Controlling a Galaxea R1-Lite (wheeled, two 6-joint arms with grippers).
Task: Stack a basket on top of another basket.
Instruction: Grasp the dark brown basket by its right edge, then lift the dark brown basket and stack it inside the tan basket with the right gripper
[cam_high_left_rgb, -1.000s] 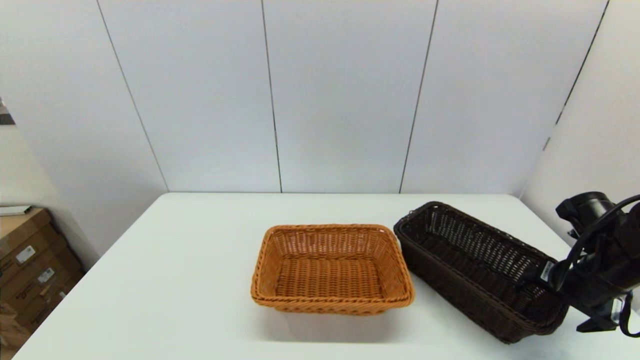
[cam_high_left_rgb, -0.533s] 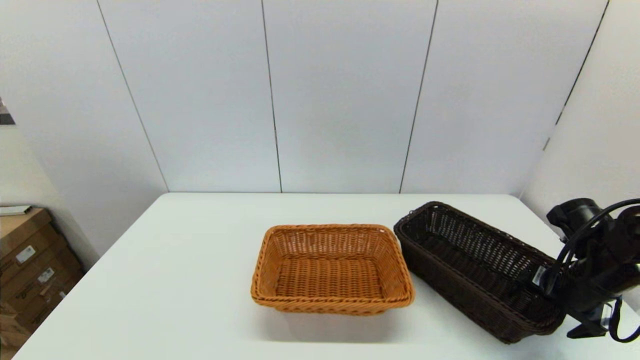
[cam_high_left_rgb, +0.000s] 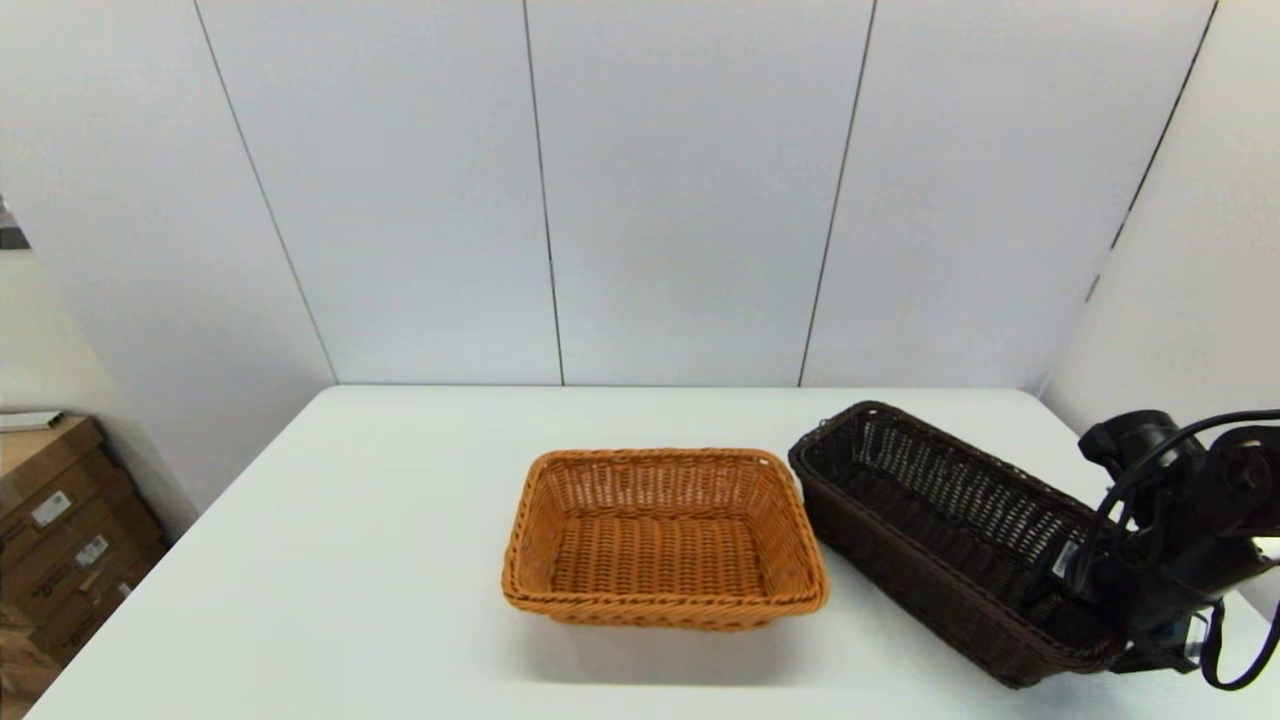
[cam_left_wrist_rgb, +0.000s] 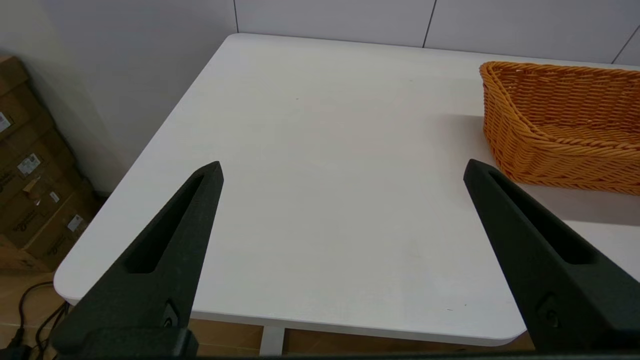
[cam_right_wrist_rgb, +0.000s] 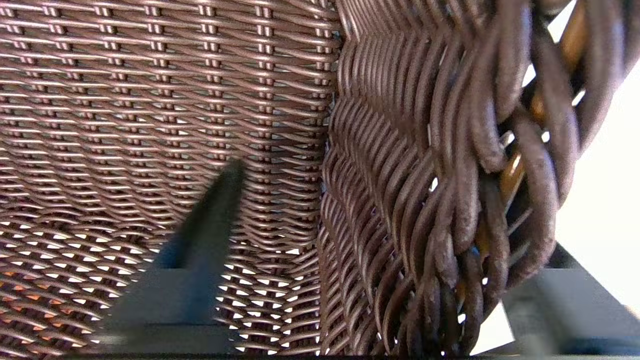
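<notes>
The dark brown basket (cam_high_left_rgb: 950, 530) lies at an angle on the table's right side. Beside it, at the centre, sits the orange-tan basket (cam_high_left_rgb: 665, 540), a narrow gap apart. My right gripper (cam_high_left_rgb: 1085, 600) is at the dark basket's near right end. In the right wrist view this gripper (cam_right_wrist_rgb: 395, 210) is open and straddles the end wall (cam_right_wrist_rgb: 400, 150), one finger (cam_right_wrist_rgb: 200, 250) inside the basket and the other finger (cam_right_wrist_rgb: 550, 295) outside. My left gripper (cam_left_wrist_rgb: 342, 167) is open and empty above the table's left part, with the orange-tan basket (cam_left_wrist_rgb: 560, 120) off to one side.
The white table (cam_high_left_rgb: 380, 560) ends in a rounded near-left corner (cam_left_wrist_rgb: 75, 285). Cardboard boxes (cam_high_left_rgb: 60, 530) are stacked on the floor to the left. White wall panels stand close behind the table and along its right side.
My right arm has moved down a little, lowering its gripper at the dark basket's near end. Both baskets stay where they were.
</notes>
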